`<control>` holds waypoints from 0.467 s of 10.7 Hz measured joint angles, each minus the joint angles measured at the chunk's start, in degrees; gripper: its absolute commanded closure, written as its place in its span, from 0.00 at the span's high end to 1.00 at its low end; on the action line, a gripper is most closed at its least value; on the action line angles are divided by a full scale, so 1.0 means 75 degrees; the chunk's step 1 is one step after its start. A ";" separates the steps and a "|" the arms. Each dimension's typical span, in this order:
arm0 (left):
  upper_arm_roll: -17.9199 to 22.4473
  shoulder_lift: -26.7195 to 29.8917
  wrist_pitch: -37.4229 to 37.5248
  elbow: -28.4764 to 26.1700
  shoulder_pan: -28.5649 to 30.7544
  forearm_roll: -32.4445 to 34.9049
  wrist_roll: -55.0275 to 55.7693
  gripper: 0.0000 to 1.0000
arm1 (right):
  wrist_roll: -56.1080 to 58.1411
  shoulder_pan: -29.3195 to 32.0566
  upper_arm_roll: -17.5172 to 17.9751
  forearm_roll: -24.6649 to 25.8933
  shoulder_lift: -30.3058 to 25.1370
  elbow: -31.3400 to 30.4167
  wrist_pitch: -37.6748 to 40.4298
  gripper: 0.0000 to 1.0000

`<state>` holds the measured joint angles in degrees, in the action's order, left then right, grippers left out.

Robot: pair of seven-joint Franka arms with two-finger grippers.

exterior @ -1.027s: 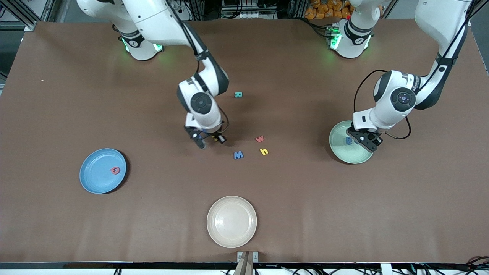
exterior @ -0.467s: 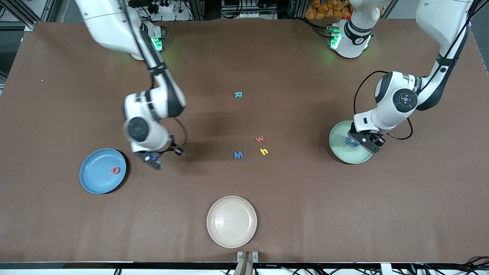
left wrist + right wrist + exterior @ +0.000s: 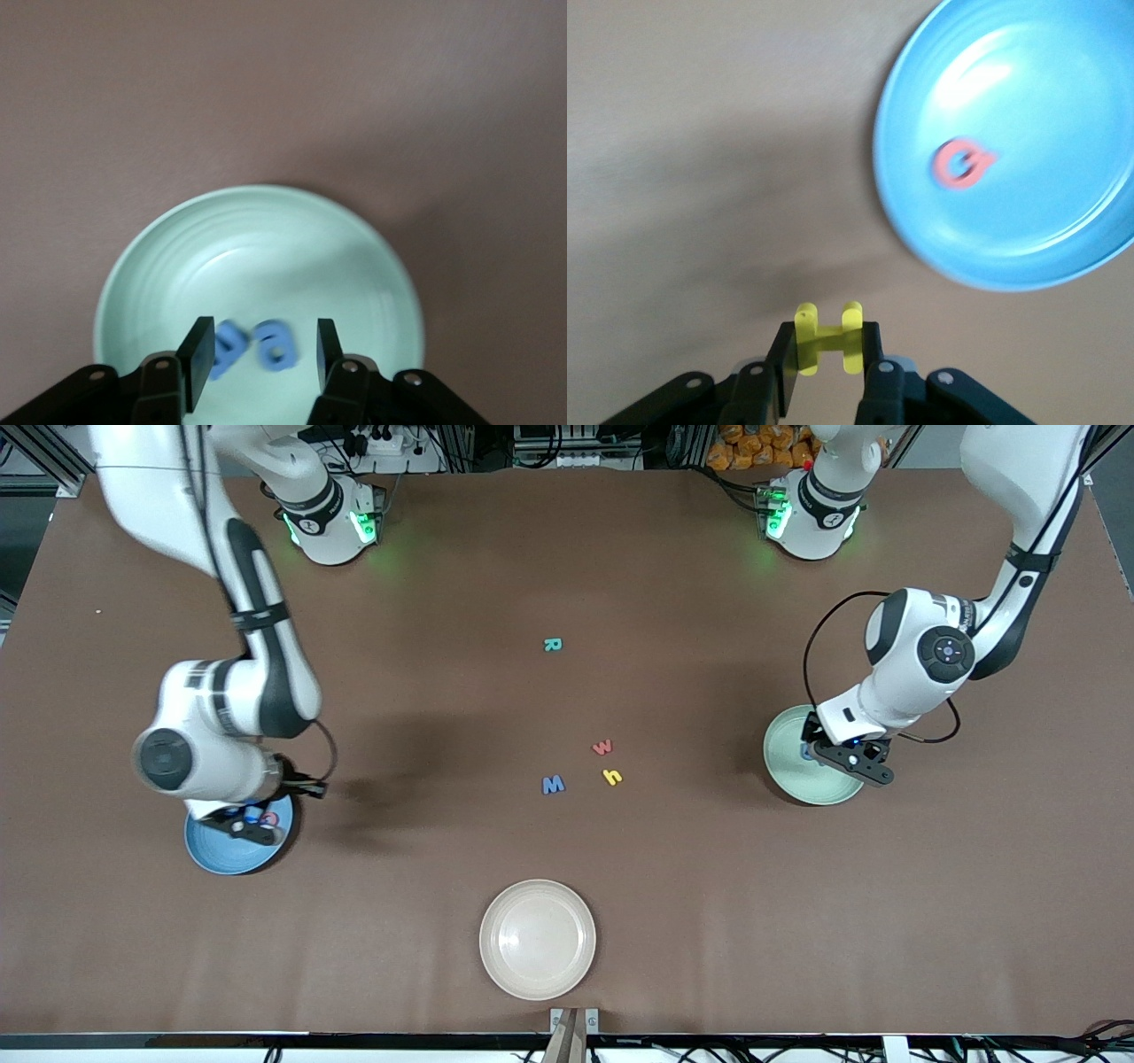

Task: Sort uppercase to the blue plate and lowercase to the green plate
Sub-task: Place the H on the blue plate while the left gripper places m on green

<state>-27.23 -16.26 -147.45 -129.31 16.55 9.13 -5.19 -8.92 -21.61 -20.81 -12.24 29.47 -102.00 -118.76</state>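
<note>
1. A cream plate (image 3: 537,939) sits nearest the front camera, at the table (image 3: 567,558) edge, with nothing in it.
2. Farther from the camera than the cream plate lies the blue plate (image 3: 213,850), toward the right arm's end of the table. A pinkish-red Q (image 3: 962,165) lies flat inside it.
3. The right gripper (image 3: 825,372) hangs over the blue plate's rim, clenched on a yellow H (image 3: 827,336) that sits upright between its fingers.
4. Toward the left arm's end sits the green plate (image 3: 159,266). Two blue small letters (image 3: 257,347) lie side by side in it.
5. The left gripper (image 3: 262,359) hangs just above that pair, its fingers parted and holding nothing; the letters lie in the gap below them.
6. Between the two plates, a blue M (image 3: 553,784) and a yellow h (image 3: 611,777) lie on the bare table, with a pinkish-red w (image 3: 602,747) just past them.
7. Farthest from the cream plate lies a teal-green R (image 3: 552,645), well apart from the others.
</note>
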 measured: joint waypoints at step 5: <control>-0.0589 -0.0035 0.0002 0.0444 -0.0505 -0.0114 0.3902 0.54 | 0.2649 0.1144 -0.0006 -0.0006 0.0025 0.0010 0.0020 0.58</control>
<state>-31.65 -16.52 -147.44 -125.98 12.76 8.28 24.07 10.95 -13.03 -20.85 -12.29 29.66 -101.92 -118.61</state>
